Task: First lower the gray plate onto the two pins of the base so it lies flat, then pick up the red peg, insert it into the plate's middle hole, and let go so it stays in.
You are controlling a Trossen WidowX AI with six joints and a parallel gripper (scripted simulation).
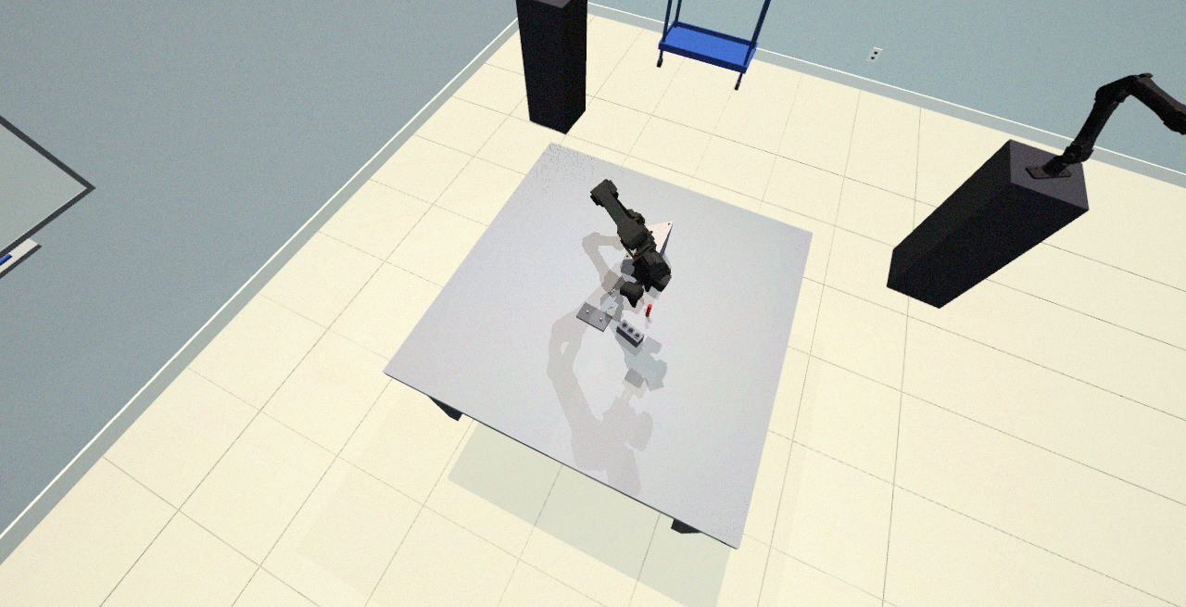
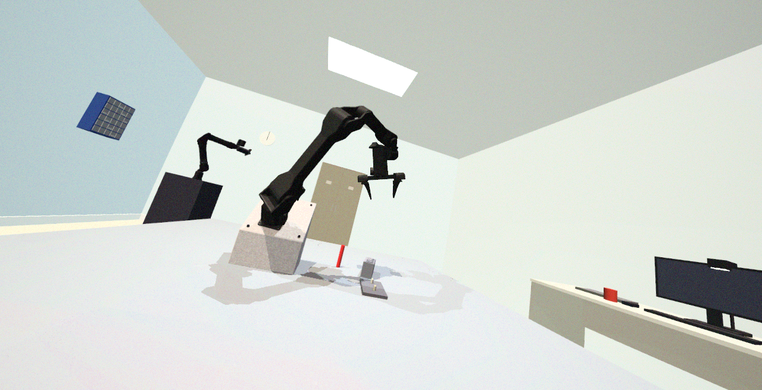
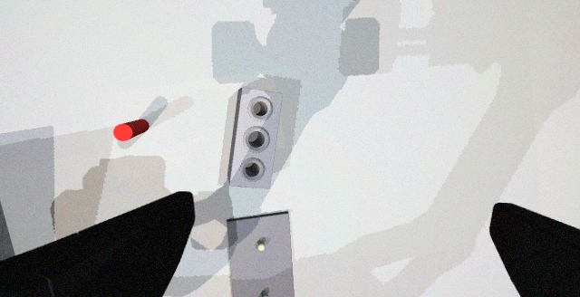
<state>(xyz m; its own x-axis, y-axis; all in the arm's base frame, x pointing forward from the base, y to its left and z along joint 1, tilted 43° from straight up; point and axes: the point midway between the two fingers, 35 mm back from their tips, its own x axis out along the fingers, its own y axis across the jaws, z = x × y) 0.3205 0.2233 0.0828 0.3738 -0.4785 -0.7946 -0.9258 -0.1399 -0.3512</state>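
The gray plate (image 1: pixel 631 333) (image 2: pixel 368 268) (image 3: pixel 272 125), a thick block with three holes facing up, rests on the table just beyond the base. The flat gray base (image 1: pixel 593 314) (image 2: pixel 374 289) (image 3: pixel 276 261) shows its two small pins bare. The red peg (image 1: pixel 649 309) (image 2: pixel 339 256) (image 3: pixel 130 129) stands upright on the table, apart from the plate on its left in the wrist view. My gripper (image 1: pixel 627 295) (image 2: pixel 381 187) (image 3: pixel 336 210) is open wide and empty. It points down and hangs high above the plate and base.
The arm's pale mounting block (image 1: pixel 659 232) (image 2: pixel 271 243) stands on the table behind the parts. A tan board (image 2: pixel 333 211) stands behind it. Black pedestals with other arms (image 1: pixel 990 218) (image 1: pixel 551 51) and a blue cart (image 1: pixel 712 6) stand on the floor, away from the table.
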